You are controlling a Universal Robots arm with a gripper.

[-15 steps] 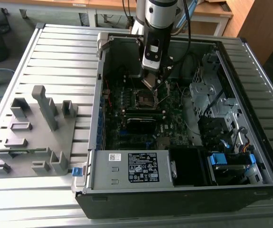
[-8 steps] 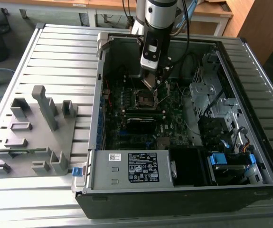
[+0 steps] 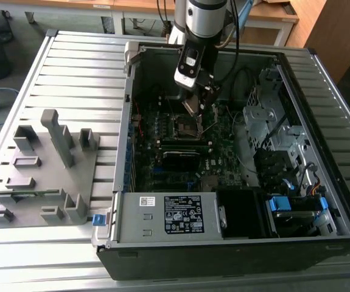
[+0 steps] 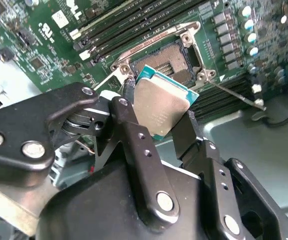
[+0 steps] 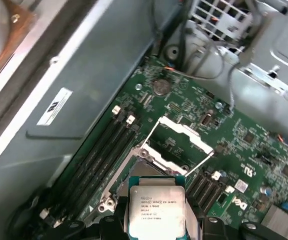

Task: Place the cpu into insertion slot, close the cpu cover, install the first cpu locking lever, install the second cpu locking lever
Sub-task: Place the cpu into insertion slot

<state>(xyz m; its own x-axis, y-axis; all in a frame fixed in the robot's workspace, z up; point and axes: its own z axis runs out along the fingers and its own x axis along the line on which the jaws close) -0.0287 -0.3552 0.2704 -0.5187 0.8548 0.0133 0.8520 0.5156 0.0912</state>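
**Exterior view.** I am holding my pincer (image 3: 194, 104) inside the open computer case (image 3: 121, 155), above the motherboard (image 3: 223, 137). The cpu (image 3: 192, 103) is hanging between the fingers. The insertion slot (image 3: 185, 126) is lying just beyond it, at about six o'clock. A grey fixture block (image 3: 41, 176) is sitting well apart at nine o'clock, the exterior view's left. From this standpoint I cannot tell with confidence how the cpu cover is standing.

**Second wrist view.** The pincer (image 4: 159, 117) is clenched on the cpu (image 4: 160, 102), with a finger (image 4: 133, 135) pressing each opposite edge. That grip is leaving the metal top and the underside free for seating. The chip is hanging clear of the insertion slot (image 4: 171, 59), not touching it. A thin locking lever (image 4: 234, 92) is sticking out beside the socket, unlatched.

**First wrist view.** This view is supplying what the others are not. The cpu cover (image 5: 184, 129) is lying swung back beyond the insertion slot (image 5: 151, 169), which is leaving the socket open to receive the chip. The cpu (image 5: 156, 210) is hovering near it, not yet seated.
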